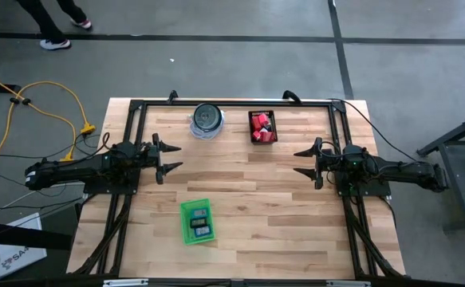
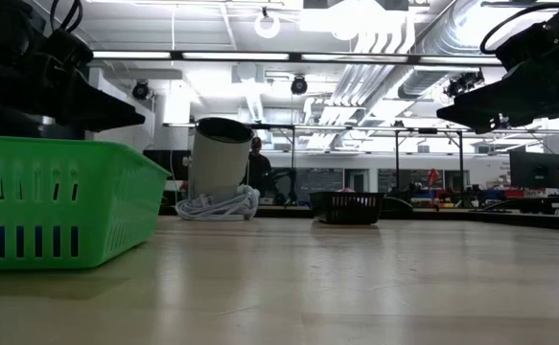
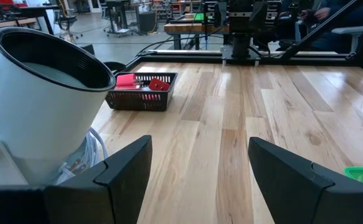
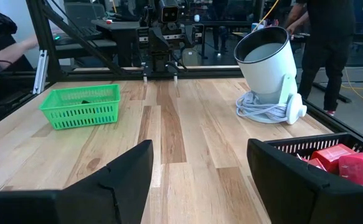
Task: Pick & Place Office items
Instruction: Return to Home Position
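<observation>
Both arms were hanging over the table (image 1: 256, 191), well apart and facing each other. The left gripper (image 1: 172, 158) and right gripper (image 1: 300, 161) both had their fingers spread wide, with nothing in either.

The red and pink blocks (image 1: 262, 126) sat piled in the black bin (image 3: 137, 99) at the far edge. A couple of darker pieces (image 1: 201, 223) lay in the green tray (image 1: 184, 223) at the near side; I couldn't tell what they were.

With only the retreat home to do, I reckoned the risk was small. My main worry was the left arm: the white container (image 1: 207, 119) lay tipped just beside its path, with a loose cable (image 4: 262, 111) coiled at its base. A low swing could have snagged that coil and dragged the container into the bin. On the right side, a dipped finger might have clipped the bin wall and spilled the blocks.

Nothing stood between the two grippers.
</observation>
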